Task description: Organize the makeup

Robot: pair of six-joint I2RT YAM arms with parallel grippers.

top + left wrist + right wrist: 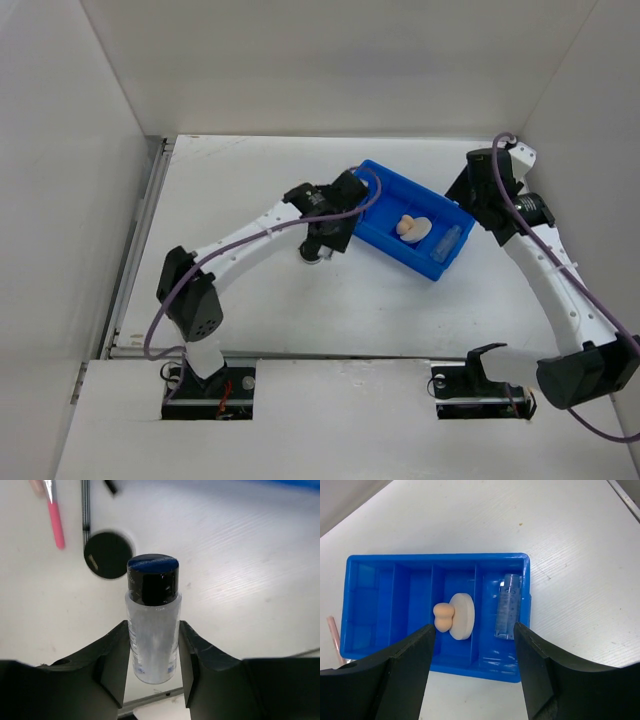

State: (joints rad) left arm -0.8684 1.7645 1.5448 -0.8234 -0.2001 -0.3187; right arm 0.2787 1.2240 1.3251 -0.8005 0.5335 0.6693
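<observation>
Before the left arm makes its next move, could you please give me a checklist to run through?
1. Left jaws against both sides of the clear bottle: ok.
2. Bottle upright, black cap on: not ok, the cap is on but the bottle is tipped over.
3. Bottle lifted off the table: ok.
4. Blue tray has empty compartments: ok, the ones at its left end in the right wrist view.
5. Right jaws open above the tray, holding nothing: ok.
6. Pink stick and black compact put away: not ok, both lie on the table.
</observation>
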